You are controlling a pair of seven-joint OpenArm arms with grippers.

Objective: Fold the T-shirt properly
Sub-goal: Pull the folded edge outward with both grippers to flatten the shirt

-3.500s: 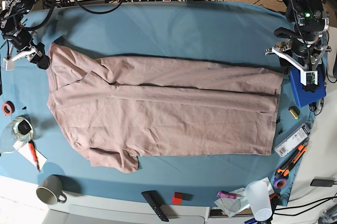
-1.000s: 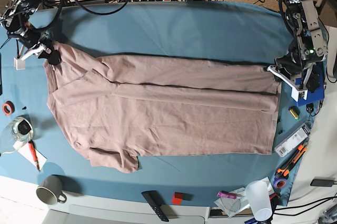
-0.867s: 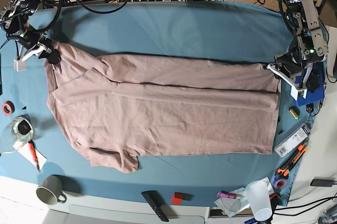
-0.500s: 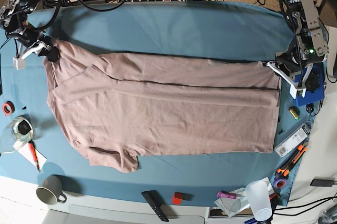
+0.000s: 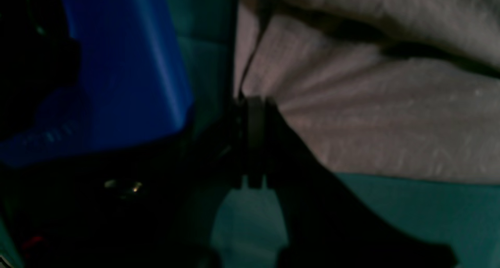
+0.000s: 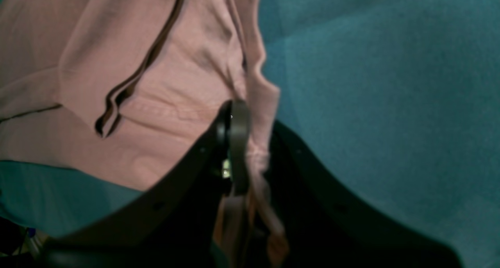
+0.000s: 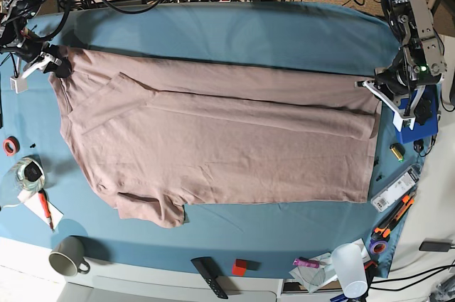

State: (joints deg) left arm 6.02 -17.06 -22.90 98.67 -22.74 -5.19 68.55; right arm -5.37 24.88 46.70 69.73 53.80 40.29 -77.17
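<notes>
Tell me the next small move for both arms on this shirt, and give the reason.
Probably lift both pinched corners slightly and pull that far edge farther from the near edge. The left gripper is shut on the T-shirt at its hem corner, and the right gripper is shut on the shoulder corner. The far edge looks taut between them, while the near sleeve lies flat on the blue cloth.

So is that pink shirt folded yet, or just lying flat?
Mostly spread flat. The T-shirt shows one long lengthwise fold near its far edge, only the near sleeve still out.
</notes>
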